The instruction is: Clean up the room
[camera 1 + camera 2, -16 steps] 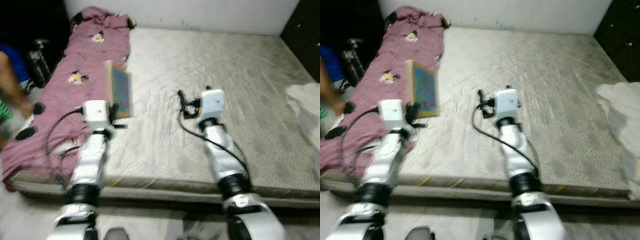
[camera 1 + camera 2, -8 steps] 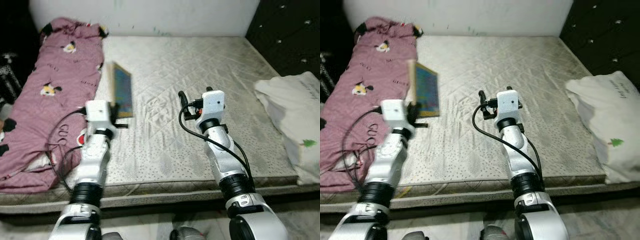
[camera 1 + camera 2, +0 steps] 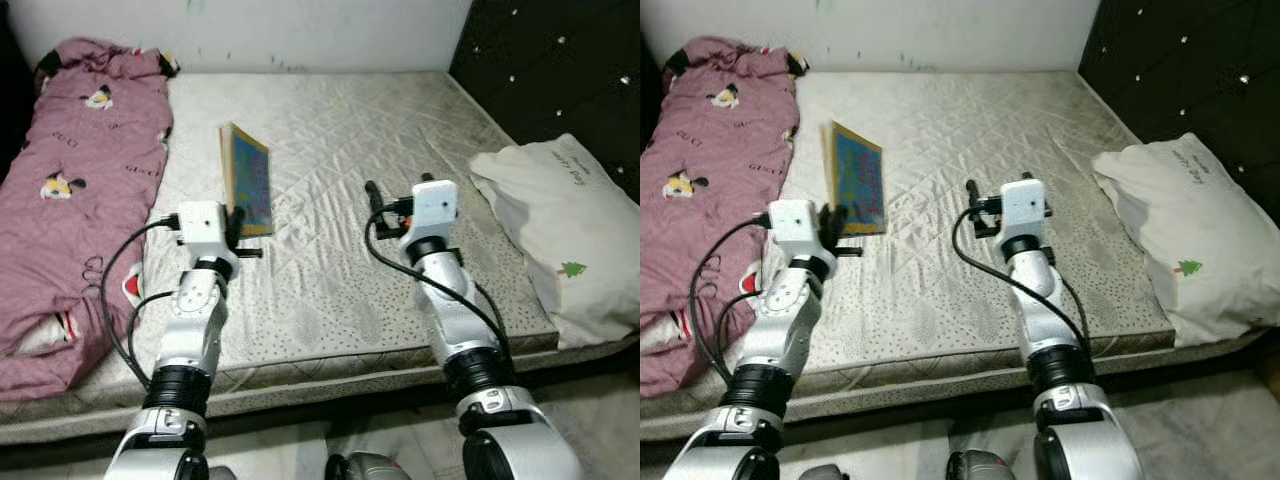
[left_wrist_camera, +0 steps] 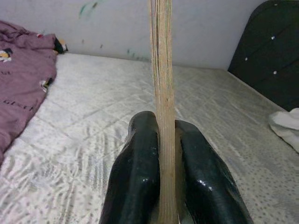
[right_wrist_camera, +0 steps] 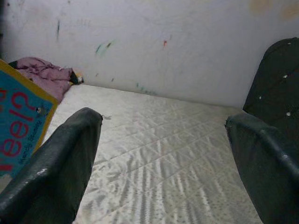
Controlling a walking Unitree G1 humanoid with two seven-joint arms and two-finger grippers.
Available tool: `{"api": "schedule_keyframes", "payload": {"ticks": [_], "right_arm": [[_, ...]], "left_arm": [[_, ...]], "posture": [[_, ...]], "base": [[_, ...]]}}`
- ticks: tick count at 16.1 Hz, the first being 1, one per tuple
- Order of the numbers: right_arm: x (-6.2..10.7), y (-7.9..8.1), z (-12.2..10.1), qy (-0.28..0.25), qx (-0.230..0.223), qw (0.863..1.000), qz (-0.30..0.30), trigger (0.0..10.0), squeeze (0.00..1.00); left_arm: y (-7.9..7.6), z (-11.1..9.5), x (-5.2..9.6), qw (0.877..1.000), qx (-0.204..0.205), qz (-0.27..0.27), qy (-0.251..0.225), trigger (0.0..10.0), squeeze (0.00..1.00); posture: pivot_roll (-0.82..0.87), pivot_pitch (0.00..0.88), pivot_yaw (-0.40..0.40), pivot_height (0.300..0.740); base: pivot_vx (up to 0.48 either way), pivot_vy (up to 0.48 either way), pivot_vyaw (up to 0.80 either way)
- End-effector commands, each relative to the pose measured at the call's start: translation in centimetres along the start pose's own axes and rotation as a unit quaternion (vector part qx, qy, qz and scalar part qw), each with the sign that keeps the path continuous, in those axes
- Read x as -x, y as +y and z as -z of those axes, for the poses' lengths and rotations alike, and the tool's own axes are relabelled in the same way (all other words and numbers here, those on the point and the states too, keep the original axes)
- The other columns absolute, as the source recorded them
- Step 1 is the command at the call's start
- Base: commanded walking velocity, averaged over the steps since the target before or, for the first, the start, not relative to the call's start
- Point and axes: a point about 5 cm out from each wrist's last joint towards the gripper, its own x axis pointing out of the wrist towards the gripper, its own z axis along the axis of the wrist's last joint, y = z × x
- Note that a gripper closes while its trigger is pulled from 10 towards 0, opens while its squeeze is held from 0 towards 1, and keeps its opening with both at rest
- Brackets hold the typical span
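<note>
Left wrist view: left gripper pinching the book by its lower edge, fingers pressed on both covers. Book held upright above the mattress. Right gripper spread wide, holding nothing, over mid-mattress. Beyond: maroon blanket along the robot's left side, white pillow at the right edge.

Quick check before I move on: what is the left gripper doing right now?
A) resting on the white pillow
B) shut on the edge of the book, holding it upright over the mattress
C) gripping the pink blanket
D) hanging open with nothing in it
B: the left gripper has its black fingers clamped on both sides of the thin book, which stands on edge above the mattress.
</note>
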Motion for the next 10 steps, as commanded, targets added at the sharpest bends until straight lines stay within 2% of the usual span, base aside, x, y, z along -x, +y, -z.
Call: {"api": "schedule_keyframes", "payload": {"ticks": [1,10], "right_arm": [[-0.24,0.06,-0.23,-0.002,-0.003,1.000,0.003,10.0,0.00],[-0.21,0.04,-0.16,-0.001,0.000,1.000,-0.002,10.0,0.00]], "left_arm": [[-0.04,-1.35,-0.38,1.000,-0.004,0.005,-0.027,10.0,0.00],[-0.27,-1.24,-0.38,1.000,0.000,0.005,-0.026,10.0,0.00]], "posture": [[0.02,0.002,-0.024,0.740],[0.02,0.000,-0.030,0.740]], "base": [[0.000,-0.322,0.00],[0.000,-0.320,0.00]]}}
